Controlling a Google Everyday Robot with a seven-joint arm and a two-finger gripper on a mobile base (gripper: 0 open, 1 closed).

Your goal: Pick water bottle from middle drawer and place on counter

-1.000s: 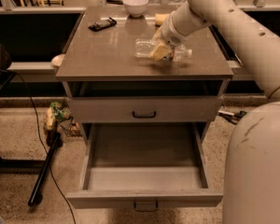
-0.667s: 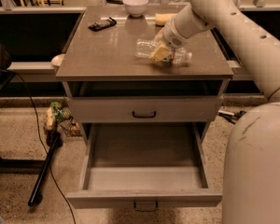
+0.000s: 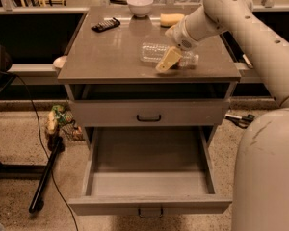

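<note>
The clear plastic water bottle (image 3: 151, 52) lies flat on the grey-brown counter (image 3: 111, 57), upper centre, released by the open claw.

Middle of water bottle (image 3: 151, 52) behind gripper (image 3: 168, 60), over counter (image 3: 106, 57); arm (image 3: 260, 37) cut off right.

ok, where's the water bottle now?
Camera view: the water bottle lies on its side on the counter, front right, right by the gripper.

Warm, dim light falls from above. The counter (image 3: 111, 57) carries a soft sheen near its back edge, and deep shadow fills the gap beneath its front edge. The gripper (image 3: 168, 60), near the front right corner, catches the light pale yellow.
</note>
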